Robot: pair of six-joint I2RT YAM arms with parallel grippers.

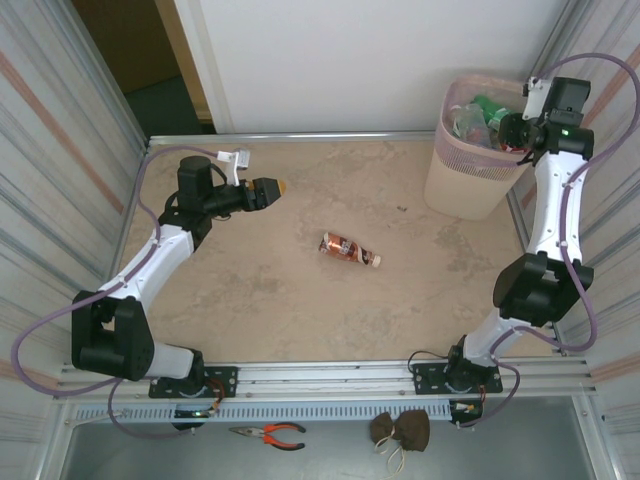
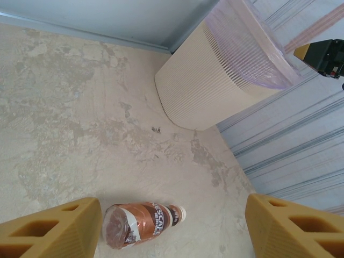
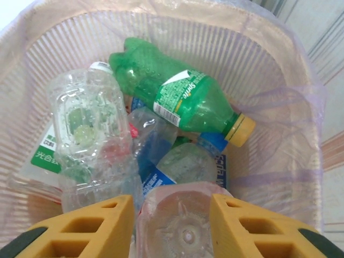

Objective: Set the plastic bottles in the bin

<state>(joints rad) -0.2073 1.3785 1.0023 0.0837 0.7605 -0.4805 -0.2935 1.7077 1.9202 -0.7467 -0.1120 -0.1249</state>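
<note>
One brown-labelled plastic bottle [image 1: 350, 249] lies on its side mid-table; in the left wrist view this bottle [image 2: 141, 224] rests low between the fingers, close to the left one. My left gripper [image 1: 275, 187] [image 2: 173, 223] hovers open over the table's left part, touching nothing. The pale pink bin [image 1: 470, 185] [image 2: 215, 80] stands at the far right corner, lined with a clear bag. Inside the bin [image 3: 215, 37] lie several bottles, among them a green one [image 3: 177, 97]. My right gripper [image 1: 505, 132] [image 3: 172, 215] hangs over the bin, its fingers pressed against a clear bottle [image 3: 180, 228].
Pale striped walls close in the table on both sides, and a white wall stands behind. Orange-handled pliers [image 1: 270, 433] and a brown pouch [image 1: 400, 430] lie on the ledge below the front rail. Bare table surrounds the lying bottle.
</note>
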